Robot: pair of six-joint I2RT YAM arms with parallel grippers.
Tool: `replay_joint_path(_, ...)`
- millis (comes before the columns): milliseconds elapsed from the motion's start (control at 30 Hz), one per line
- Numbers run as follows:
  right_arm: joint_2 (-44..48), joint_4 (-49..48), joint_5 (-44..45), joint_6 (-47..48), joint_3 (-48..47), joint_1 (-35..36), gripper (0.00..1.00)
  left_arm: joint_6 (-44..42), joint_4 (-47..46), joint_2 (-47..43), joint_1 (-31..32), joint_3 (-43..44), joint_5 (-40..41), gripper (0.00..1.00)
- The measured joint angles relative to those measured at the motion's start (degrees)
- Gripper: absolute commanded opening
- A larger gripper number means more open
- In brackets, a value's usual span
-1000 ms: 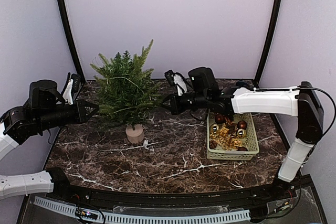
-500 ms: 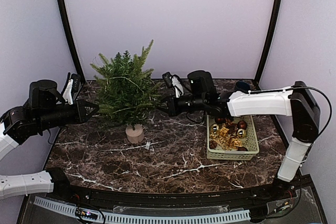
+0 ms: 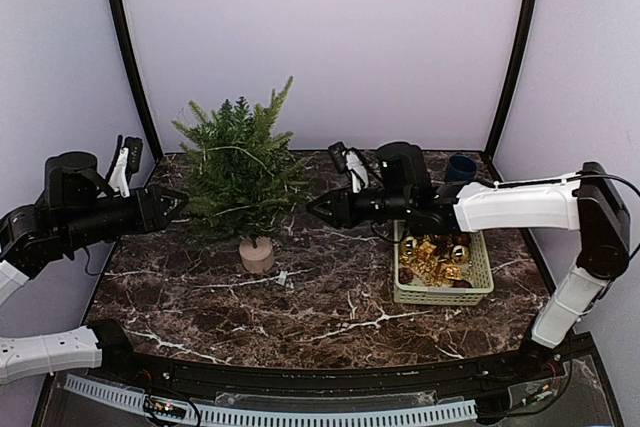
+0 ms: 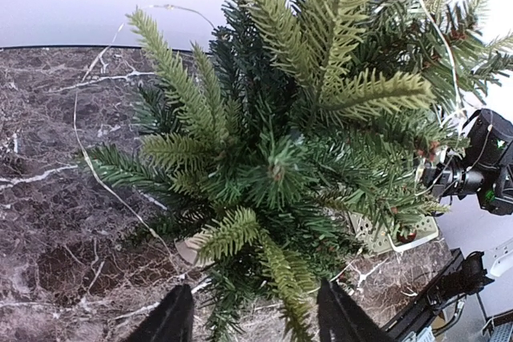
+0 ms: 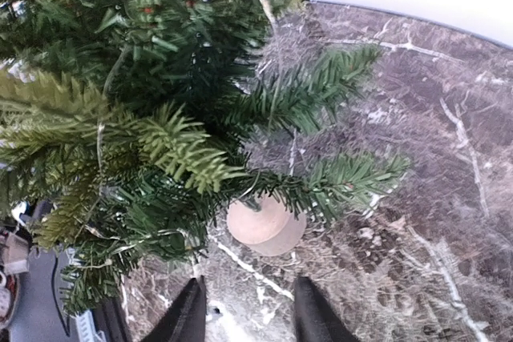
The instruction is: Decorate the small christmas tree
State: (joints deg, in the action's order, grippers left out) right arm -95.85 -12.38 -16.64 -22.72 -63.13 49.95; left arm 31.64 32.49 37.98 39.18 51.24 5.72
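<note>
Tree [image 3: 240, 162] upright on table [image 3: 340, 307], approx 10 o'clock of centre. Judged light, tippy; branches [image 4: 276, 170] soft, springy, so steady at pot [image 3: 257, 254]. L fingers [image 4: 172, 322] and R fingers [image 5: 311, 314] apart, empty

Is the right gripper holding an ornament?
No, the right gripper is open, and only the table shows between its jaws.
</note>
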Motion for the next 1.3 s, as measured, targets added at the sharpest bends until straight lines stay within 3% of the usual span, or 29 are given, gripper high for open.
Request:
replay_joint_path(233, 5.0, 0.4, 3.2, 0.0, 3.9, -0.2, 0.71, -1.6, 1.8, 0.1, 0.0, 3.3, 1.4, 0.74)
replay_joint_path(333, 7.7, 1.5, 4.9, 0.0, 6.0, -0.5, 0.76, -2.9, 3.1, 1.0, 0.0, 5.1, 2.9, 0.82)
replay_joint_path(533, 16.5, 7.0, 9.5, -0.1, 8.7, -1.5, 0.80, -6.1, 5.6, 3.8, -1.0, 9.7, 7.0, 0.86)
replay_joint_path(867, 31.2, 24.7, 20.5, -4.6, 10.1, -8.1, 0.80, -11.8, 4.1, 6.0, -18.9, 9.5, -1.4, 0.86)
replay_joint_path(1133, 35.6, 36.0, 22.9, -12.3, 19.6, -19.1, 0.69, -15.6, -2.4, 7.9, -31.3, 2.8, -6.6, 0.86)
replay_joint_path(1300, 35.3, 37.2, 22.5, -16.8, 25.3, -20.3, 0.59, -18.2, -7.8, 5.7, -34.1, -5.4, -6.5, 0.84)
